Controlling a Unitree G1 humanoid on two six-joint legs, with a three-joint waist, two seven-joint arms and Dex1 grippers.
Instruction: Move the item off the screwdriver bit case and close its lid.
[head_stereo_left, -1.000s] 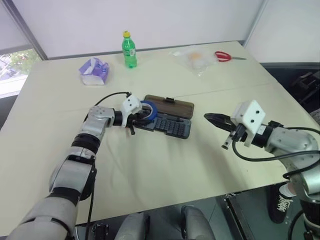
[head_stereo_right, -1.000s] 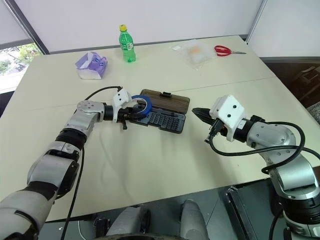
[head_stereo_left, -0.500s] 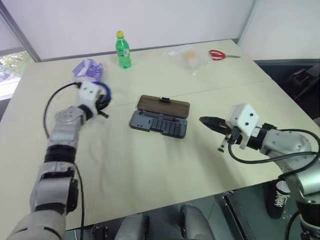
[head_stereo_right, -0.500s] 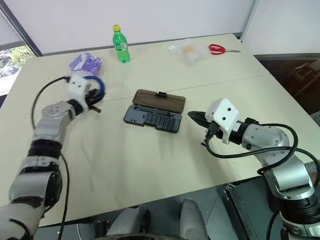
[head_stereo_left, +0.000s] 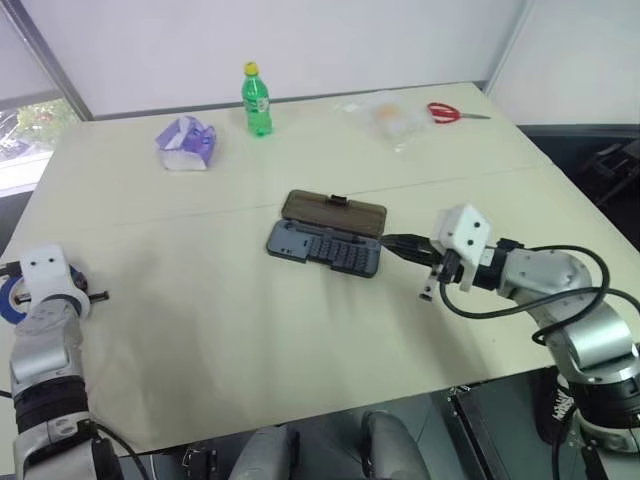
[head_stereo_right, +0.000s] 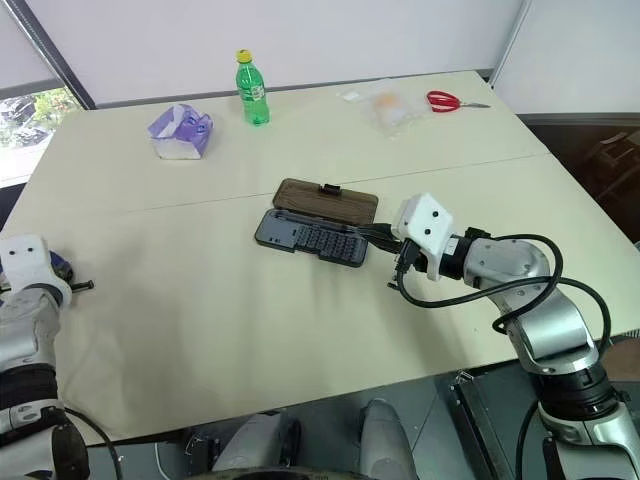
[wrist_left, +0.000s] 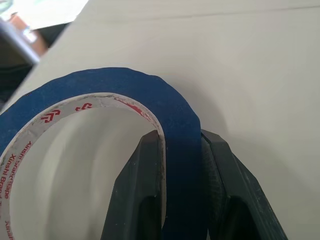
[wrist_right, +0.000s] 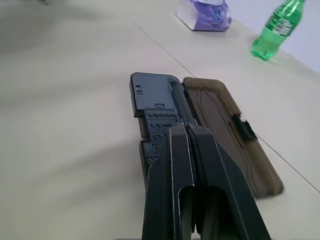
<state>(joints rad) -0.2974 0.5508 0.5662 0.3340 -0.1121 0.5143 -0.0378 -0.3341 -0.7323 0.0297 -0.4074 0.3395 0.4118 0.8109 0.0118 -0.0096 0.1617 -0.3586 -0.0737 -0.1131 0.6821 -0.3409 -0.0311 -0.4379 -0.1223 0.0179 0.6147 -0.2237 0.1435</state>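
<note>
A: Left wrist view: the left gripper (wrist_left: 182, 200) pinches the blue tape ring (wrist_left: 125, 100) by its band, one finger inside the core, one outside, near the table's (head_stereo_left: 230, 330) left edge.

B: The right gripper (head_stereo_left: 392, 243), fingers pressed together and empty, points at the bit case's (head_stereo_left: 325, 249) right end. The brown lid (head_stereo_left: 335, 213) lies flat open, bare tabletop all round.
</note>
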